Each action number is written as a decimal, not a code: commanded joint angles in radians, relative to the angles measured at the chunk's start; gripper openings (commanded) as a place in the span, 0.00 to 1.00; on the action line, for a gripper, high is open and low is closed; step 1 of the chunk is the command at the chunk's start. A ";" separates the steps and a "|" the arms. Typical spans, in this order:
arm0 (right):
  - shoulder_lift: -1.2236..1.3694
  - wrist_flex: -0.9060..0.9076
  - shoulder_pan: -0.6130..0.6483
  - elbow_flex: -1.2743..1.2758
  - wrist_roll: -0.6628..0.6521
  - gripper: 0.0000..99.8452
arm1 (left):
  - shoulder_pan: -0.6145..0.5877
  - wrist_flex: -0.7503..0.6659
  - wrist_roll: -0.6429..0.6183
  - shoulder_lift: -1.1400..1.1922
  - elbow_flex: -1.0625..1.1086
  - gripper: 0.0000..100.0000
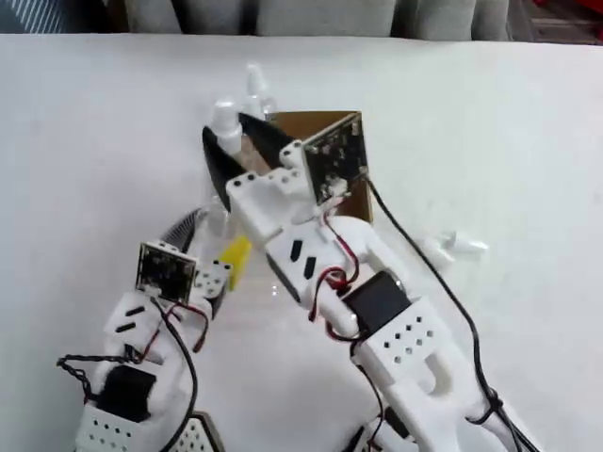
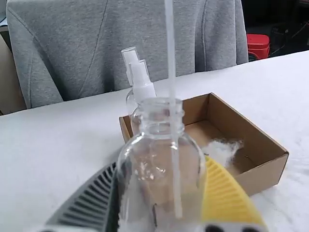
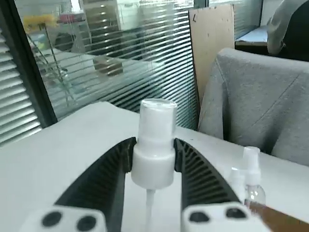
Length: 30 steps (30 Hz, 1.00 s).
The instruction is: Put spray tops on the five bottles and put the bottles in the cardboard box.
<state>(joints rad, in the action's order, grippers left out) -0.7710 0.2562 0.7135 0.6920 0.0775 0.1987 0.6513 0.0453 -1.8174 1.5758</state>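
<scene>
While the left tool (image 2: 159,195) is pinching an open bottle (image 2: 159,159) upright at the lower middle of its wrist view, the right tool (image 3: 153,162) is gripping a top (image 3: 154,145) above it. The tube (image 2: 170,58) is hanging down through the neck. The top is not yet sitting on the neck, so this capping looks about half done.

Two capped bottles (image 2: 139,82) are standing behind, at the left corner of the box (image 2: 263,150); I cannot tell whether they are inside or just beside it. White wadding (image 2: 222,150) is lying in the box. Two loose tops are lying on the bench (image 1: 94,141), right of centre in the high view. By my reading, two bottles are capped, a third is under way, and the boxing is mostly left to do.
</scene>
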 commanded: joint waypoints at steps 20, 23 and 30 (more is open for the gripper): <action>-0.010 0.248 0.062 -0.003 0.117 0.02 | 0.005 -0.035 -0.002 -0.015 -0.008 0.02; -0.008 0.265 0.073 -0.003 0.117 0.02 | 0.005 -0.035 -0.002 -0.015 -0.008 0.02; -0.008 0.321 0.117 -0.005 0.117 0.15 | 0.005 -0.035 -0.002 -0.015 -0.008 0.02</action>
<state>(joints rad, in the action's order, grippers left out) -0.7710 0.5585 0.8055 0.6997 0.1834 0.2018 0.6513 0.0453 -1.8174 1.5758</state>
